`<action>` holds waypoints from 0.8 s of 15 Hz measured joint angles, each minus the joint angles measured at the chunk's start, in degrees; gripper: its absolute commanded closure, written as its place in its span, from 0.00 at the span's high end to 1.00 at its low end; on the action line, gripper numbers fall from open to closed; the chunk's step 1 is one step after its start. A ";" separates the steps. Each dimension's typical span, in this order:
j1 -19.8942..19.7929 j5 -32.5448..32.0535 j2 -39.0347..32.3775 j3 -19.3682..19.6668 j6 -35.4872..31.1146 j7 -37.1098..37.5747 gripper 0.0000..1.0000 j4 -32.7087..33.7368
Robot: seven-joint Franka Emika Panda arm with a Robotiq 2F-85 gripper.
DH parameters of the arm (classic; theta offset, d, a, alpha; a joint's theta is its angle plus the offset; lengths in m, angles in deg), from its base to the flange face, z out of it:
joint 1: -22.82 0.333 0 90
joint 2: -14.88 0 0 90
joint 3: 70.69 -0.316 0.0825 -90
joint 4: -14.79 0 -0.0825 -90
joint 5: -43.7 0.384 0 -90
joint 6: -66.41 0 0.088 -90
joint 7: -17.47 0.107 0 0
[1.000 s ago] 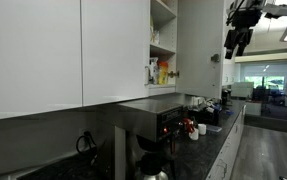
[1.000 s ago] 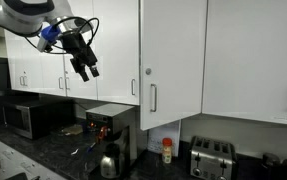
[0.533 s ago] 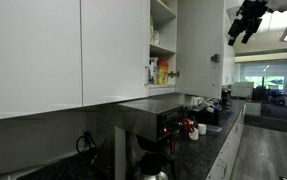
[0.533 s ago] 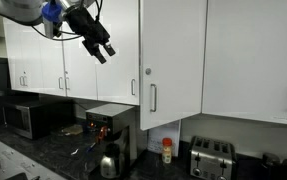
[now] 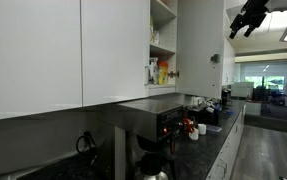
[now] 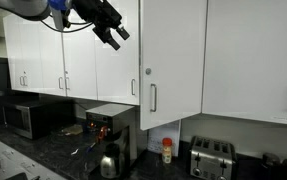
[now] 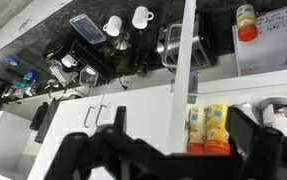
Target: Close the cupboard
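In an exterior view: tall white glossy cupboard (image 5: 164, 40) open, flat white door (image 5: 199, 50) swung out, yellow containers (image 5: 163, 72) on a shelf. Black two-finger gripper (image 5: 245, 18) high up, apart from door.

In an exterior view: gripper (image 6: 113, 36) near the door's (image 6: 173, 60) top corner, fingers spread, holding nothing.

Wrist view: door edge (image 7: 187, 60) (thin white strip) beside containers (image 7: 208, 128).

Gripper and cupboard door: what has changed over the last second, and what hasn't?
The gripper rose and swung toward the open cupboard door. Its jaws were open and empty throughout, and it took hold of nothing. The cupboard door stayed open and untouched. The yellow containers inside did not move.
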 measured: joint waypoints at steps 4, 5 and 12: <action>-0.63 0.00 -0.80 0.08 -2.93 0.56 1.00 0.09; -0.68 0.00 -0.81 0.08 -3.01 0.63 1.00 0.10; -0.73 0.00 -0.81 0.08 -3.08 0.70 1.00 0.10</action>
